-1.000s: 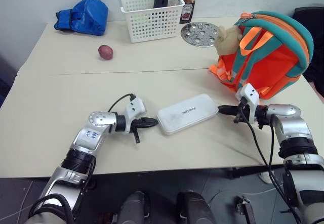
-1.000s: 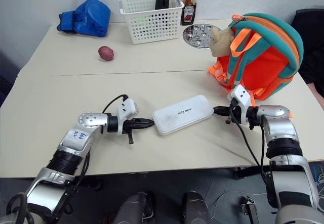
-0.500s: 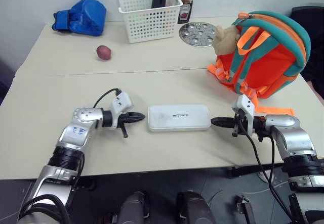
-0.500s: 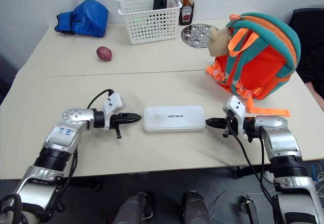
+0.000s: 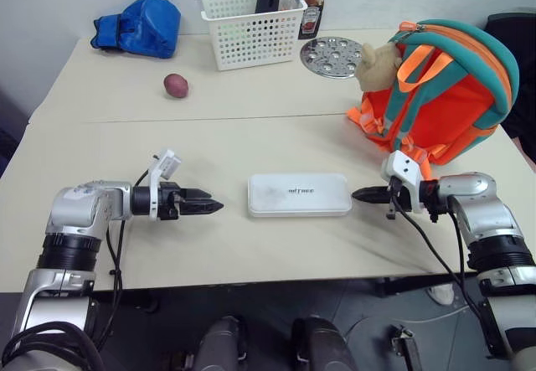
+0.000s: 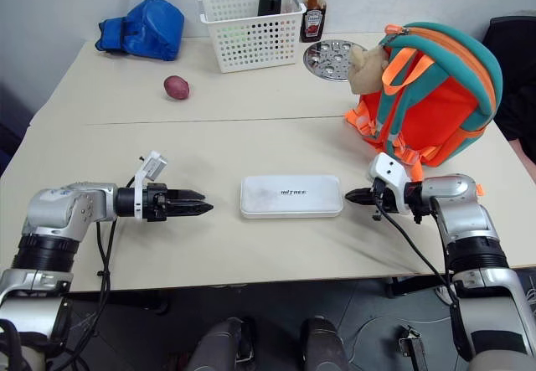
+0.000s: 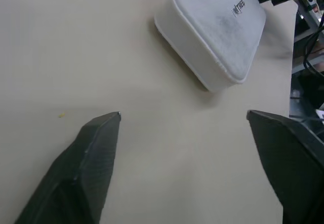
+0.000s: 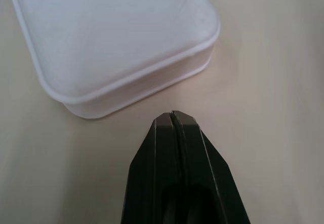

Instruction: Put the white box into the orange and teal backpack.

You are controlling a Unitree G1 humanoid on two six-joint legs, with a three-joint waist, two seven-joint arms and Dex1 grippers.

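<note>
Since one second ago, the white box [image 5: 299, 195] has turned from a slanted position to lie straight across the near table [image 5: 251, 145], and the left gripper [image 5: 206, 207] has drawn away from it toward the robot's left side, with its fingers now released instead of pressed together.

From the head views, the box lies flat between the two grippers. The left gripper is apart from the box's left end, with a clear strip of table between them. The right gripper [image 5: 362, 194] points at the box's right end, with its fingers clenched on nothing; its tip is just beside the box, and I cannot say for sure if it touches. The orange and teal backpack [image 5: 440, 86] stands upright behind the right arm, near the table's right edge, with a beige plush toy [image 5: 377, 59] on its left side. On the far table there are a white basket [image 5: 251, 23], a sauce bottle [image 5: 311, 7], a round metal plate [image 5: 332, 56], a small reddish potato [image 5: 175, 85] and a blue bundle [image 5: 141, 26].

From the left wrist view, the two dark fingers [image 7: 86, 168] stand wide apart over bare table, and the box [image 7: 215, 32] lies ahead of them, not between them.

From the right wrist view, the fingers [image 8: 179, 173] are pressed together, and the rounded corner of the box [image 8: 116, 37] lies just ahead of their tip with a narrow gap.
</note>
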